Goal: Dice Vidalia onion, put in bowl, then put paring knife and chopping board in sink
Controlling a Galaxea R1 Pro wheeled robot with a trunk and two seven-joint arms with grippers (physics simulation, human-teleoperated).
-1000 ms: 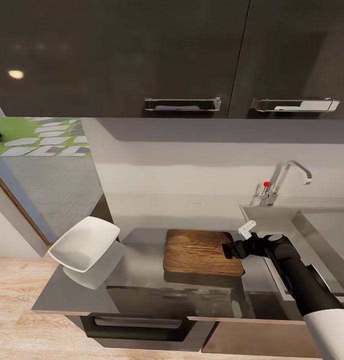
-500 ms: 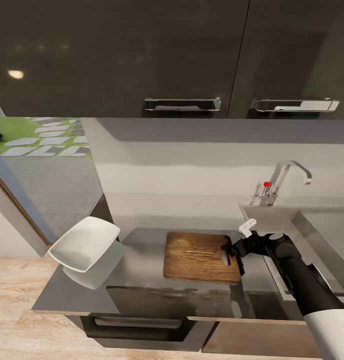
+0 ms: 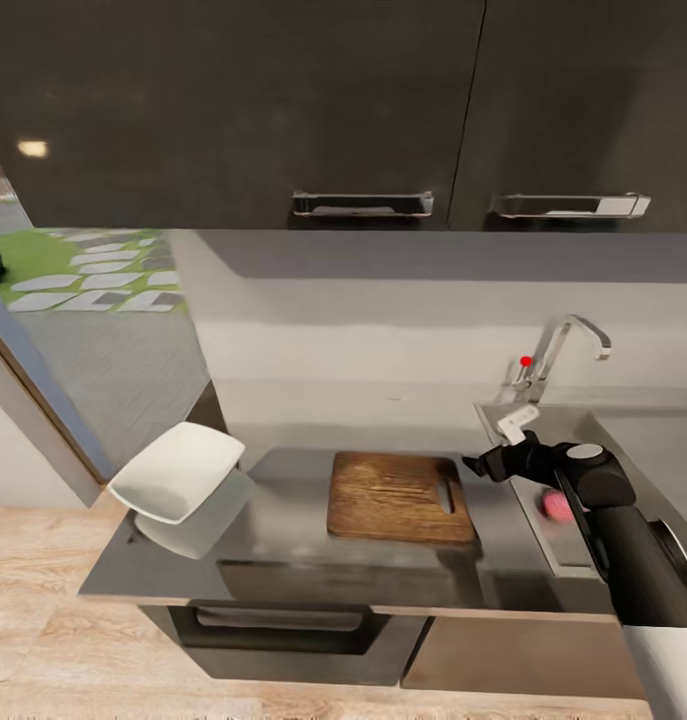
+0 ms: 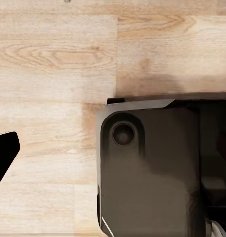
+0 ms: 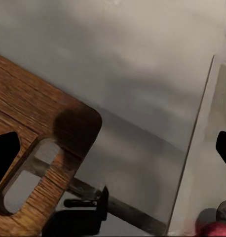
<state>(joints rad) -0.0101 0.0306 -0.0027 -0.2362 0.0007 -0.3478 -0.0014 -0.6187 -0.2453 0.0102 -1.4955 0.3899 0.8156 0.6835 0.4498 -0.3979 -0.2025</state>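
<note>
Hidden and cut off

The arm [image 3: 623, 530] covers part of the onion [image 3: 556, 506] and of the sink [image 3: 543, 425], whose right side runs off the head view. In the right wrist view the board [image 5: 29, 143] runs past the edge.

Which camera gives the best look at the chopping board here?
The head view: it shows the whole chopping board lying flat on the countertop, slot handle toward the sink, with the right gripper just beside it. The right wrist view catches just its slotted corner close up. The left wrist view faces wooden floor.
</note>
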